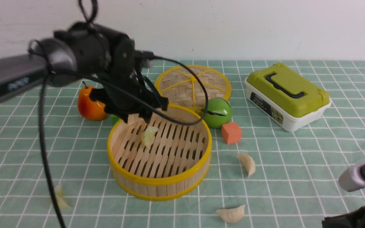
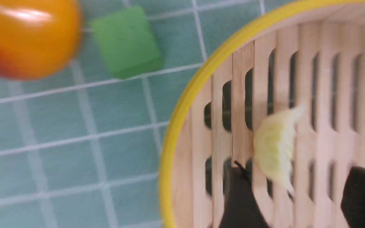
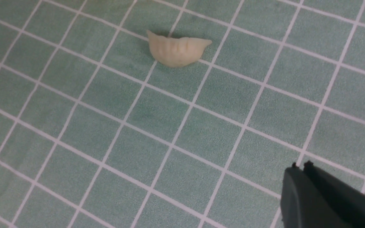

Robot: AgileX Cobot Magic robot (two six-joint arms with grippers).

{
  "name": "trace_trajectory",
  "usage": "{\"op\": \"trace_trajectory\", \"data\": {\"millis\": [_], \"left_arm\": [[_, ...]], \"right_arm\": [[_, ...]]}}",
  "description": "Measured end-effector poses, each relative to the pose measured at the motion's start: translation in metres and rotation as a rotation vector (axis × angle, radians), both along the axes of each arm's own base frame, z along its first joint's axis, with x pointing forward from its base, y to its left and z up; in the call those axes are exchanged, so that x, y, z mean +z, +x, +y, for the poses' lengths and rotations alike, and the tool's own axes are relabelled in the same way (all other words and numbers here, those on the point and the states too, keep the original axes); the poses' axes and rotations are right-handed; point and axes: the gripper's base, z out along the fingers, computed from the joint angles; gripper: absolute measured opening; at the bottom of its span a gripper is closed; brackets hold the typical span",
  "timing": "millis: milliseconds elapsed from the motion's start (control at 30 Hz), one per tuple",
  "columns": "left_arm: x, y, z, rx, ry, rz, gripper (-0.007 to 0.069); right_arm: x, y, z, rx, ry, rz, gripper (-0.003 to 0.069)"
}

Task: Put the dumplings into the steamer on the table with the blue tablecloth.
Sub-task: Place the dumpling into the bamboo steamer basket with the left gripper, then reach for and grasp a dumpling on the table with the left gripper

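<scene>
Shut right gripper [image 3: 300,165] hovers near a white dumpling [image 3: 177,52] (probably its next pick); left gripper [image 1: 135,117], jaws wide over the steamer [image 1: 157,183], lets a green dumpling [image 1: 149,136] drop in.

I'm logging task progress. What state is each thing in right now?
steamer, uncovered, upright.
lid, off, flat behind the steamer.
green dumpling, inside the steamer, not gripped.
left dumpling, on the cloth.
right dumpling, on the cloth.
front dumpling, on the cloth.
left gripper, open, empty, over the steamer.
right gripper, shut, empty.
box, closed.
</scene>
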Motion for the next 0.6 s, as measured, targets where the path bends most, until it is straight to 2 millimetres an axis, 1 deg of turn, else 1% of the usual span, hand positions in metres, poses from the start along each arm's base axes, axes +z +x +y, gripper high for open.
{"op": "trace_trajectory", "data": {"millis": [33,67,100,133,167,200,233,267,367,400,500,600], "left_arm": [[0.019,-0.011,0.006,0.010,0.000,-0.006,0.0415],[0.022,-0.013,0.007,0.013,-0.002,-0.007,0.0414],[0.044,-0.029,0.014,0.022,-0.005,-0.020,0.0414],[0.051,-0.039,0.019,0.030,0.004,-0.006,0.0414],[0.058,-0.056,0.028,0.044,0.016,0.014,0.0414],[0.061,-0.058,0.029,0.046,0.013,0.009,0.0414],[0.053,-0.077,0.037,0.069,0.024,0.054,0.0414],[0.050,-0.086,0.041,0.080,0.023,0.064,0.0414],[0.015,-0.112,0.053,0.143,0.019,0.113,0.0414],[-0.003,-0.124,0.059,0.195,0.002,0.105,0.0414],[-0.033,-0.137,0.070,0.316,-0.008,0.086,0.0413],[-0.056,-0.140,0.084,0.458,-0.013,0.021,0.0413]], "right_arm": [[0.000,0.000,0.000,0.001,0.001,0.003,0.0011],[0.000,0.000,0.000,0.000,0.002,0.003,0.0011],[0.000,-0.001,0.000,0.000,0.006,0.008,0.0012],[0.000,-0.001,0.001,0.000,0.010,0.011,0.0012],[0.000,-0.001,0.001,0.000,0.011,0.014,0.0012],[0.000,-0.001,0.001,0.000,0.011,0.014,0.0012],[0.000,-0.001,0.001,0.000,0.015,0.017,0.0014],[0.000,-0.001,0.001,-0.001,0.019,0.018,0.0014],[0.000,-0.001,0.002,-0.006,0.031,0.022,0.0015],[0.000,-0.001,0.002,-0.009,0.034,0.020,0.0017],[0.001,0.000,0.002,-0.012,0.035,0.013,0.0020],[0.001,0.000,0.002,-0.013,0.035,0.011,0.0022]]}}
